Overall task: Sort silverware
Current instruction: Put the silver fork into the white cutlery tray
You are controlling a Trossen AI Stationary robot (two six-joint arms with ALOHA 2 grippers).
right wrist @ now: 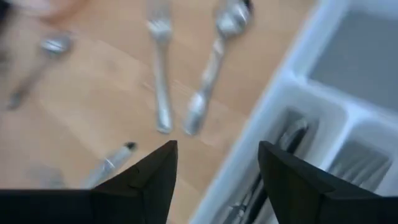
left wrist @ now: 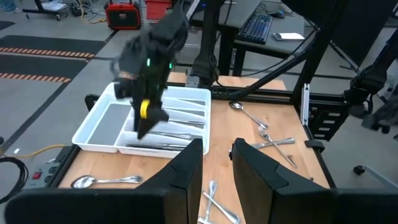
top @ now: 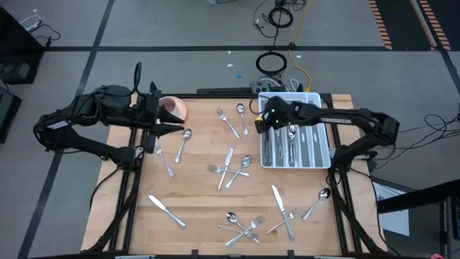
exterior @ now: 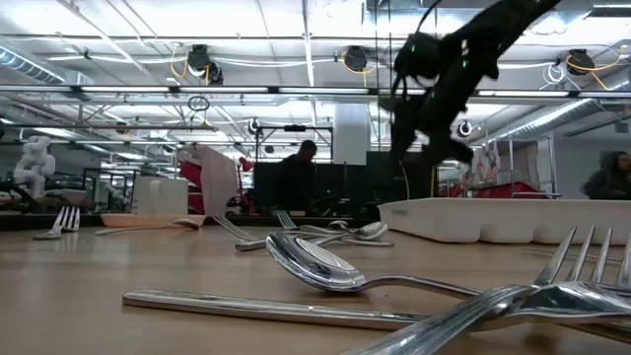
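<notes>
Silverware lies scattered on the wooden table: a fork (top: 228,122) and a spoon (top: 241,115) near the far edge, a crossed cluster (top: 231,167) in the middle, and knives (top: 167,210) (top: 282,208) near the front. Several pieces lie in the white divided tray (top: 321,144). My right gripper (top: 267,121) hovers open and empty over the tray's left edge (right wrist: 261,124), with the fork (right wrist: 160,81) and spoon (right wrist: 211,68) just beyond it. My left gripper (left wrist: 216,168) is open and empty by the pink bowl (top: 172,108), above a spoon (top: 183,144).
The pink bowl stands at the table's far left. In the low view a spoon (exterior: 315,266) and a fork (exterior: 552,286) lie close to the camera, with the tray (exterior: 493,219) behind. A person (exterior: 301,173) shows in the room beyond. Cables lie on the floor past the far edge.
</notes>
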